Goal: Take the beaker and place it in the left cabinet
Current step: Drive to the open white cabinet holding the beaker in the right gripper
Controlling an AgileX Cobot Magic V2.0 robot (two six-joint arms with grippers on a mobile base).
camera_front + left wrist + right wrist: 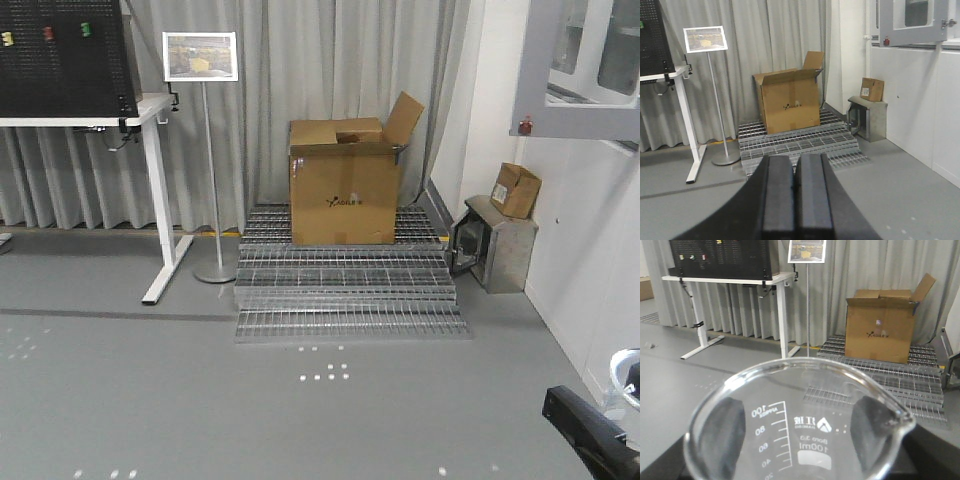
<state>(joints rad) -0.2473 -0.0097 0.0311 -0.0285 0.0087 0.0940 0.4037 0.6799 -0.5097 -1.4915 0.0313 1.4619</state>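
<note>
Your right end effector (pixel 797 450) clamps the small clear glass beaker (pixel 805 390), close at its wrist; left end effector (pixel 796 192) pinched closed, empty. Grey cabinet is visible: turn sharply and that slick glass may slip.

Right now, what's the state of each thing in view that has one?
beaker: empty, held by the right gripper.
right gripper: shut on the beaker.
left gripper: shut, holding nothing.
large cardboard box: top flaps open, standing on the grating steps.
small cardboard box: closed, resting on the grey metal housing.
</note>
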